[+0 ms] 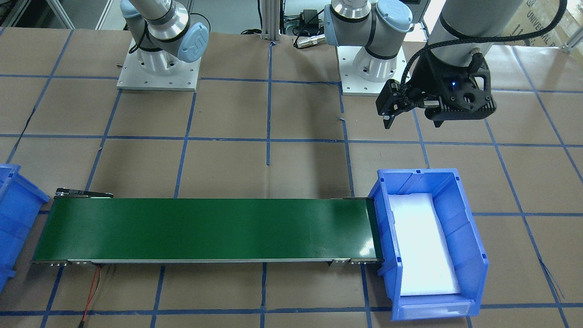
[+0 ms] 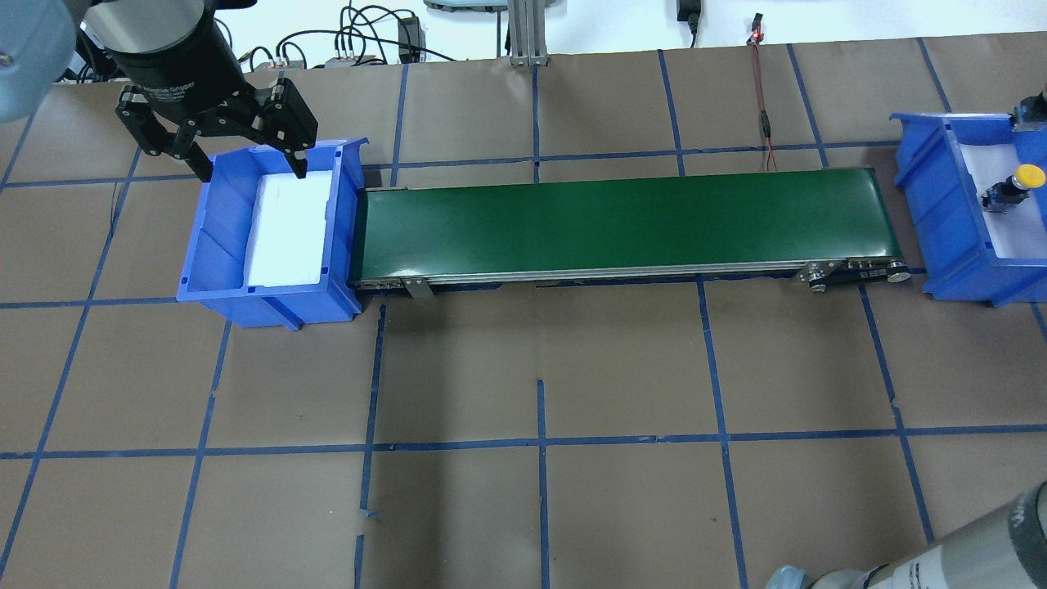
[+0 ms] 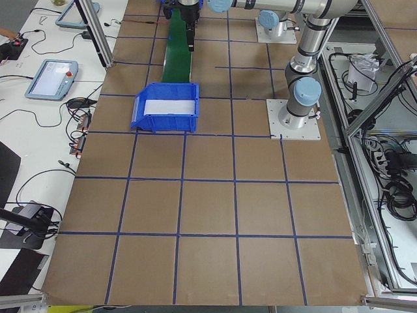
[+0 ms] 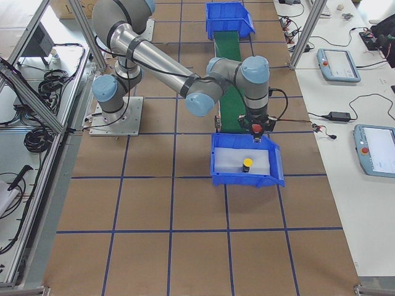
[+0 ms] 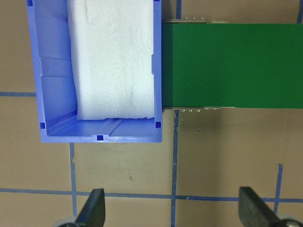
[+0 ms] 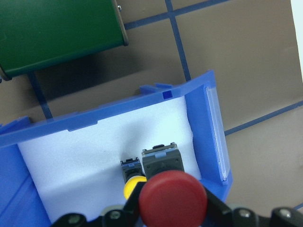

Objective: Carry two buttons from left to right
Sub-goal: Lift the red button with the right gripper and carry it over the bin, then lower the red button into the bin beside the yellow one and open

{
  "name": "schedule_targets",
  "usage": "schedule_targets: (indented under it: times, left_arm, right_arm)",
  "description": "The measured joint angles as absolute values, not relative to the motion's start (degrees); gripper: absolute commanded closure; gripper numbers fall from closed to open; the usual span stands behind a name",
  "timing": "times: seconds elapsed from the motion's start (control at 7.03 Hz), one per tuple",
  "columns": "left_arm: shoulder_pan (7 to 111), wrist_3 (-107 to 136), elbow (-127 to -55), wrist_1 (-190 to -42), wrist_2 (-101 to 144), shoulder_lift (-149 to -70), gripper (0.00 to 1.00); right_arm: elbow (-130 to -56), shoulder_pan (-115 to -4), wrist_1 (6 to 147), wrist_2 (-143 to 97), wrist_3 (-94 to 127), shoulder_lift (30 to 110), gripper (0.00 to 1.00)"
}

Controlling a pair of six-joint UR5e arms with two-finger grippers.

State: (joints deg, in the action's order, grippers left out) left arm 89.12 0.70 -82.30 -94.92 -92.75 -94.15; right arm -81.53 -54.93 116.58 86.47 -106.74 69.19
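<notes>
Red button (image 6: 173, 197) clenched in right pincer (image 4: 255, 129), we note, above yellow button (image 6: 134, 186); left pincer (image 2: 249, 170) released.

Glossy belt (image 1: 205, 228), paper tabletop (image 1: 300, 109); plastic bin (image 1: 476, 237), foam liner (image 1: 421, 246), smooth red button (image 6: 173, 196)

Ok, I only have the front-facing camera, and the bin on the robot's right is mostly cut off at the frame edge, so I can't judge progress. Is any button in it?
Observer: Yes, the yellow button lies on the white foam inside that bin.
Operator: And the red one?
Observer: The right gripper holds the red button by its cap, close beside the yellow one in the wrist view.
Operator: Where over the bin?
Observer: In the right side view it hangs over the end nearest the belt.
</notes>
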Motion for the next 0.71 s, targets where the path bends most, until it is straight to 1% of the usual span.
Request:
schedule_targets:
  times: [0.28, 0.71]
  left_arm:
    - [89.1, 0.7, -82.3, -94.9, -92.6, -94.2, 0.0]
    - [89.1, 0.7, -82.3, -94.9, -92.7, -94.3, 0.0]
  right_arm:
    - [-82.1, -52.5, 116.5, 86.4, -107.2, 68.1, 0.9]
    - [-84.8, -52.2, 117.7, 84.4, -107.2, 65.4, 0.9]
